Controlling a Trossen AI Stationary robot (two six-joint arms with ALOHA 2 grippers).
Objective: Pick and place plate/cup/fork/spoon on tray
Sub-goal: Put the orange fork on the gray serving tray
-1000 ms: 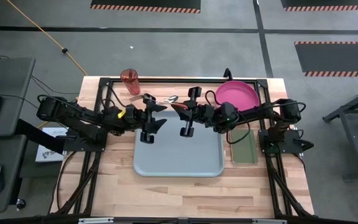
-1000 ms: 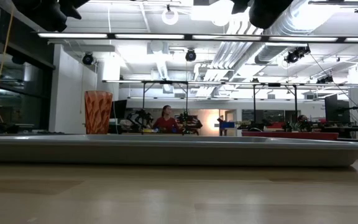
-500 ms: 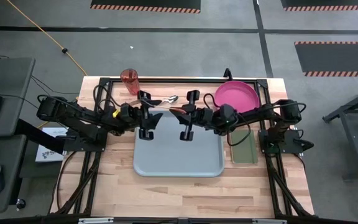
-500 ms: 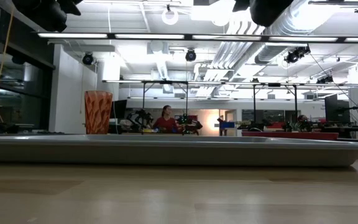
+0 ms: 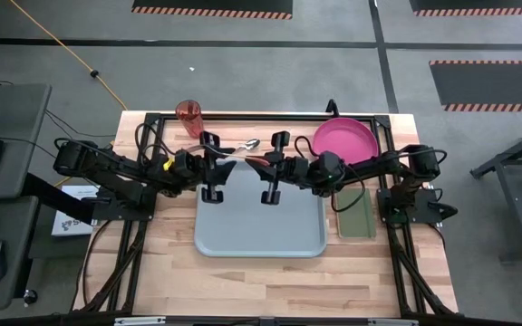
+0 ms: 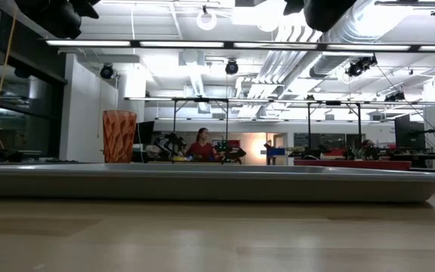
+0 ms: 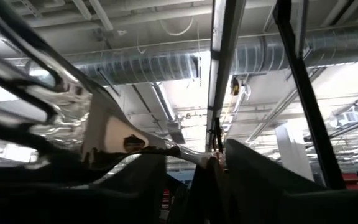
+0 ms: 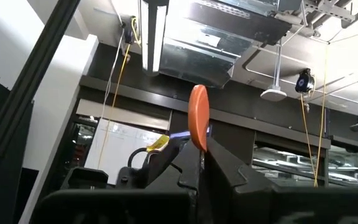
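My left gripper (image 5: 217, 168) is closing on a silver fork (image 5: 243, 148) over the tray's far edge. In the left wrist view the fork (image 7: 104, 134) shows against the ceiling. My right gripper (image 5: 268, 167) faces it, shut on the same fork's orange handle (image 5: 256, 160). The fork's orange end (image 8: 197, 121) stands above the shut fingertips. The pale blue-grey tray (image 5: 259, 226) lies at the table's middle and shows edge-on in the low view (image 6: 217, 185). The pink plate (image 5: 344, 139) lies at the far right. The red-orange cup (image 5: 188, 116) stands upright at the far left, also in the low view (image 6: 119, 137). My left gripper has the fork's narrow handle (image 7: 194, 155) between its two fingers, which slant up toward the table's right. The fork is lifted clear, its wide tined end (image 7: 55, 99) off to one side. My right gripper pinches the fork's orange handle just below its rounded end (image 8: 199, 146), fingers slanting up toward the table's left. The handle's lower part is hidden by the fingers.
A dark-green rectangular pad (image 5: 355, 215) lies right of the tray. A black frame (image 5: 243, 116) runs along the table's far edge. Bare wood lies in front of the tray (image 5: 261, 281). A person (image 6: 201, 143) shows far off in the room.
My left gripper has drawn a little toward the table's left and far edges and tipped up, closing around the fork. My right gripper has hardly moved.
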